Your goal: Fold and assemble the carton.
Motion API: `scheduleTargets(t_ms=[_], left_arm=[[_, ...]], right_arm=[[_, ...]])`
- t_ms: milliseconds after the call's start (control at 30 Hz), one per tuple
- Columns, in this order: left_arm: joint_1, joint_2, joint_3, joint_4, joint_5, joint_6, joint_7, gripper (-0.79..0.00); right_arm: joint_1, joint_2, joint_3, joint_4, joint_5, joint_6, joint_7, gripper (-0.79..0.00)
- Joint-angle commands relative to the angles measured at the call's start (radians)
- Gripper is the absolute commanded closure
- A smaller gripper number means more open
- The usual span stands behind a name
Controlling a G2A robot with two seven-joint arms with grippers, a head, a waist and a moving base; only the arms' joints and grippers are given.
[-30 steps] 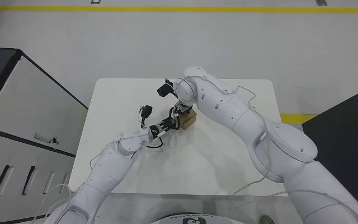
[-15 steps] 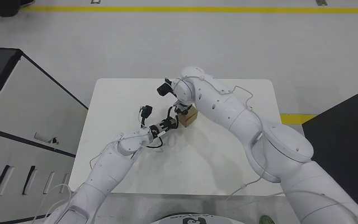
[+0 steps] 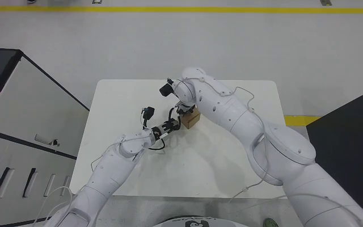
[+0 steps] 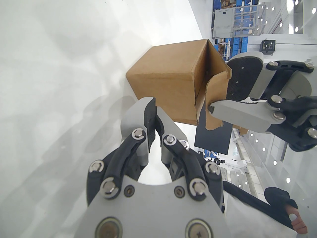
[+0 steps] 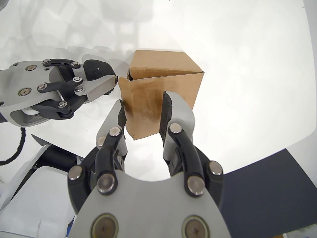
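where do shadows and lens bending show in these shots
Left wrist view: soft grey shadows spread over the white table. Right wrist view: faint shadows beyond the carton, and the table's edge bends strongly. Top view: lines run straight, light even.

The carton [image 5: 163,75] is matt brown corrugated cardboard with rough, raw edges. The table [image 5: 223,25] is smooth and white with a faint sheen. The right gripper [image 5: 143,104] has matt grey fingers [image 5: 182,117], black textured rubbery pads [image 5: 165,117], black plastic links [image 5: 188,149] and shiny metal rivets [image 5: 214,171].
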State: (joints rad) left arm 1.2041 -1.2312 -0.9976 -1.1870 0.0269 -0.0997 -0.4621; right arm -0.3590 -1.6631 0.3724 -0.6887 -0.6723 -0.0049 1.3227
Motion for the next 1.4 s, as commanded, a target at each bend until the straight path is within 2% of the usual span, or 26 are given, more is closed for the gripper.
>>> scheduleTargets(t_ms=[0, 100, 333, 500, 633, 933, 1033, 1133, 1367], left_arm=[[0.0, 0.0, 0.0, 0.0, 0.0, 0.0, 0.0, 0.0], [0.0, 0.0, 0.0, 0.0, 0.0, 0.0, 0.0, 0.0], [0.0, 0.0, 0.0, 0.0, 0.0, 0.0, 0.0, 0.0], [0.0, 0.0, 0.0, 0.0, 0.0, 0.0, 0.0, 0.0], [0.0, 0.0, 0.0, 0.0, 0.0, 0.0, 0.0, 0.0], [0.0, 0.0, 0.0, 0.0, 0.0, 0.0, 0.0, 0.0], [0.0, 0.0, 0.0, 0.0, 0.0, 0.0, 0.0, 0.0], [0.0, 0.0, 0.0, 0.0, 0.0, 0.0, 0.0, 0.0], [0.0, 0.0, 0.0, 0.0, 0.0, 0.0, 0.0, 0.0]], right_arm=[[-0.001, 0.0, 0.002, 0.0, -0.008, 0.002, 0.001, -0.314], [-0.004, -0.001, 0.007, -0.001, -0.019, 0.005, 0.002, -0.302], [-0.008, 0.001, 0.027, -0.001, -0.032, 0.005, -0.009, -0.12], [-0.013, 0.002, 0.039, -0.003, -0.042, 0.002, -0.005, -0.086], [-0.018, 0.003, 0.046, 0.002, -0.051, -0.004, -0.004, -0.031], [-0.033, 0.0, 0.065, 0.019, -0.053, -0.023, -0.004, -0.055], [-0.037, -0.001, 0.07, 0.03, -0.051, -0.031, -0.004, -0.099], [-0.039, -0.003, 0.078, 0.043, -0.043, -0.043, -0.002, -0.179], [-0.035, -0.001, 0.116, 0.063, -0.009, -0.069, -0.03, -0.265]])
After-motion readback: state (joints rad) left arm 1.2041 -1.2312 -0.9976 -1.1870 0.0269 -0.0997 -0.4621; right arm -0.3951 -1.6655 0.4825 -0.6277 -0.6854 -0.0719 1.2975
